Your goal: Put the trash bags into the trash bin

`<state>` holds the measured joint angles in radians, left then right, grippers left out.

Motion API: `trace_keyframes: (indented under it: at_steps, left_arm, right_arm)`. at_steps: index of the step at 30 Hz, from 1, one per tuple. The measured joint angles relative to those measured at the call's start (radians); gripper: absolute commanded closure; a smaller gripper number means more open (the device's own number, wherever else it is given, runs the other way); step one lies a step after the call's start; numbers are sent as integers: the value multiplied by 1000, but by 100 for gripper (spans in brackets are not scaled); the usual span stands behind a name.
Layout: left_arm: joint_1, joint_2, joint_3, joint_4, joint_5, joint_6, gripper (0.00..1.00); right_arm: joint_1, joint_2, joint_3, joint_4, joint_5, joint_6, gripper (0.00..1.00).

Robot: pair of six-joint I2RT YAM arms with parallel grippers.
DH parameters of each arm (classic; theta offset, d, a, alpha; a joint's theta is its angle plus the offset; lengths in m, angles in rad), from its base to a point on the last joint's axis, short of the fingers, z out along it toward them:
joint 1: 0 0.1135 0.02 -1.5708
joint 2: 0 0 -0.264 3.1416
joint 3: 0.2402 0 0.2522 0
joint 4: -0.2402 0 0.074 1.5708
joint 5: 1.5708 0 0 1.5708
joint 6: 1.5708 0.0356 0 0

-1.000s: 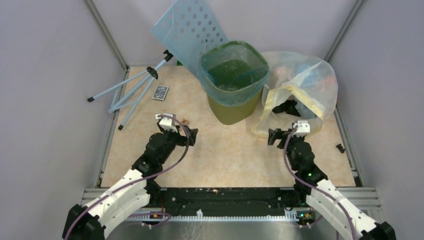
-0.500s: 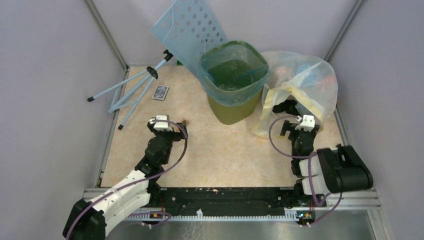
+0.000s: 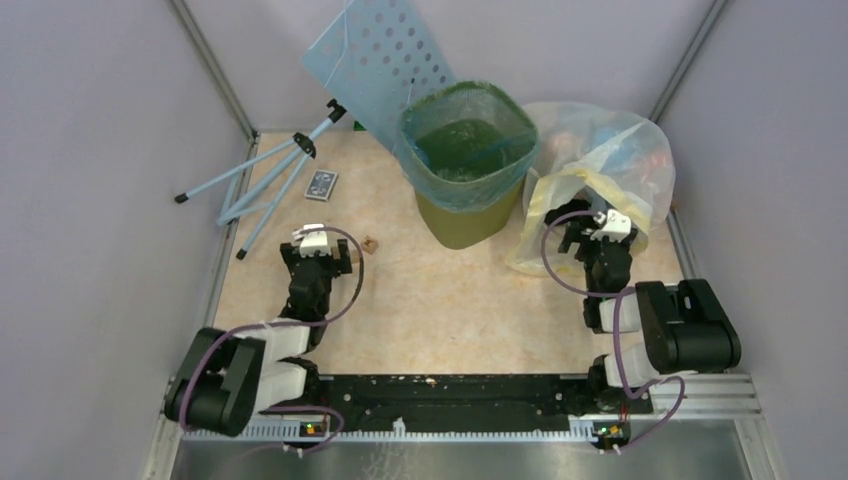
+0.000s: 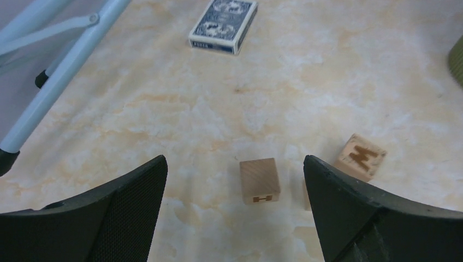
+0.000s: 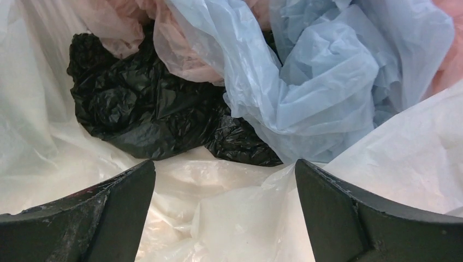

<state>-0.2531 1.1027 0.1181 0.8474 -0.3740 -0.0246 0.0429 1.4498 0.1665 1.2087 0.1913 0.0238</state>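
Since the trash bag (image 3: 468,192) already lines the trash bin (image 3: 462,226) at the upper centre of the overhead frame, neither pincer holds it.
You have the bin standing upright, mouth up, with the bag's hem folded out over the whole rim. It lies up and to the right of the left gripper (image 3: 318,251) and up and to the left of the right gripper (image 3: 598,231), which looks slightly nearer. Both sets of jaws stand wide apart and empty. The left arm is folded low over its base, jaws pointing at the wooden blocks (image 4: 260,180) on the table (image 3: 450,300). The right arm is folded likewise, jaws at the mouth of the large clear bag (image 3: 640,170), facing crumpled plastic (image 5: 306,93) inside it. I judge the task done, so no reach is called for.
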Motion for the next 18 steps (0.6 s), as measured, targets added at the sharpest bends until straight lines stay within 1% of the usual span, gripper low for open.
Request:
trace_keyframes:
  at_steps: [2,4,7,8,10,13,15,16,18]
  left_arm:
    - [32,100,1,61,40,26,1]
    - [71,188,7,107,124,59,3]
    - [110,288,72,106,264,114,6]
    - [116,314,114,86,324,144,3]
    - [121,362,160,132,407,183,1]
    - [140,378,124,236,449,179,1]
    - [172,436,68,381,463,172,1]
    - [185,457,60,374,468,169,1]
    - [193,459,74,301,482,165,1]
  right_arm:
    - [0,0,0,-10,-19,-6,3]
    - [0,1,0,-18,-33,-7,3]
    - [0,1,0,-27,-41,-9,2]
    - [0,1,0,-28,-44,-10,2]
    - [0,1,0,-28,-46,-13,2]
    - [0,1,0,-28,-49,-14,2]
    - [0,1,0,-28,-51,-14,2]
    - [0,1,0,-28,-51,-14,2]
    - [0,1,0,-28,-53,-14,2]
